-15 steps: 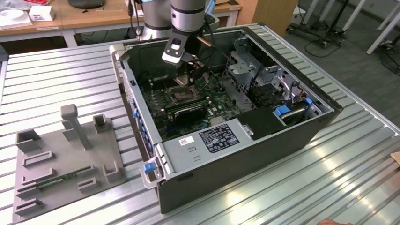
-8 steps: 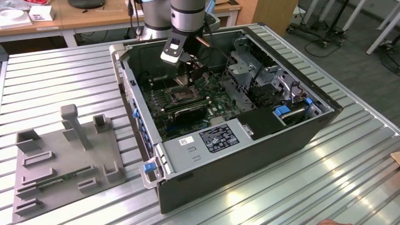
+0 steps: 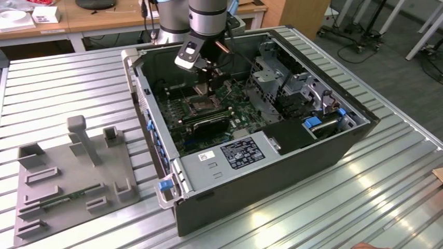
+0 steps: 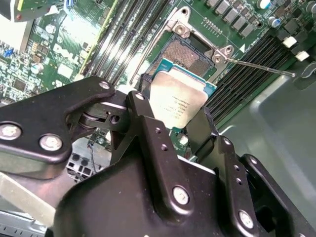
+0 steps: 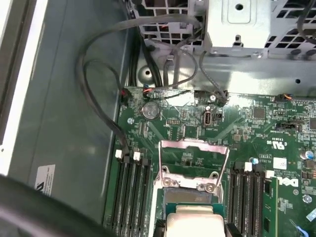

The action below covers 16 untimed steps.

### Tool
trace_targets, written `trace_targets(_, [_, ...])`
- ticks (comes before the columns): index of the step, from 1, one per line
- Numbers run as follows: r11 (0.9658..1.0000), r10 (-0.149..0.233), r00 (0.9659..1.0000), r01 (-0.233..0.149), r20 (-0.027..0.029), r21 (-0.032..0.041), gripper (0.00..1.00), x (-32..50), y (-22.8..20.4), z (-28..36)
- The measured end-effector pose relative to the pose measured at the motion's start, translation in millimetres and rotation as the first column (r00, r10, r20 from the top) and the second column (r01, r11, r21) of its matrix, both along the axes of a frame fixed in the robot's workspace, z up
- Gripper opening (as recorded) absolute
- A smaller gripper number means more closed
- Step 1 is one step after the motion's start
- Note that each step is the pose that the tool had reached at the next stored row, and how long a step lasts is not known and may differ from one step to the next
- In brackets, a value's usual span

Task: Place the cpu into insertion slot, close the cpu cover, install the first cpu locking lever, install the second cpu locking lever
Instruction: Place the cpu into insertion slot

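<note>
I had the gripper (image 4: 173,117) clamped on the cpu (image 4: 180,96) over the open slot (image 4: 186,53); any skew on landing, I judged, could jam it or damage the slot.

you're looking across a ribbed metal table (image 3: 62,83), slats running wide; bright glare (image 3: 346,189) streaks those slats towards the exterior view's right; behind it, wooden desks (image 3: 104,23) line the back, a white box (image 3: 45,14) on one; grey floor (image 3: 395,62) opens at the exterior view's right, with wheeled stand bases (image 3: 360,39) and a slanting white leg (image 3: 424,31)
</note>
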State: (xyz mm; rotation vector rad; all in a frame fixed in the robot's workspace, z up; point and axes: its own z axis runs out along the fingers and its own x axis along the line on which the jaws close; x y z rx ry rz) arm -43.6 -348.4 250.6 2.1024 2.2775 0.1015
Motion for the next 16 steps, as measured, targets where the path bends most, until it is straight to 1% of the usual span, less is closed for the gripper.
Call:
trace_targets(3, [1.0,-0.001,1.0,0.001,0.0002,0.0001,0.54,-0.1,0.4,-0.1])
trace_targets(8, [0.9999,-0.012,0.9999,0.012,0.0003,0.0003,0.54,-0.4,3.6,-1.1])
trace_targets(11, [0.9994,-0.033,0.9994,0.033,0.0023,0.0002,0.54,-0.8,3.9,-3.8])
trace_targets(14, [0.9982,-0.061,0.9981,0.061,0.0047,0.0003,0.54,-0.9,3.9,-7.0])
trace_targets(16, [0.9974,-0.072,0.9974,0.072,0.0065,0.0004,0.54,-0.9,3.9,-9.4])
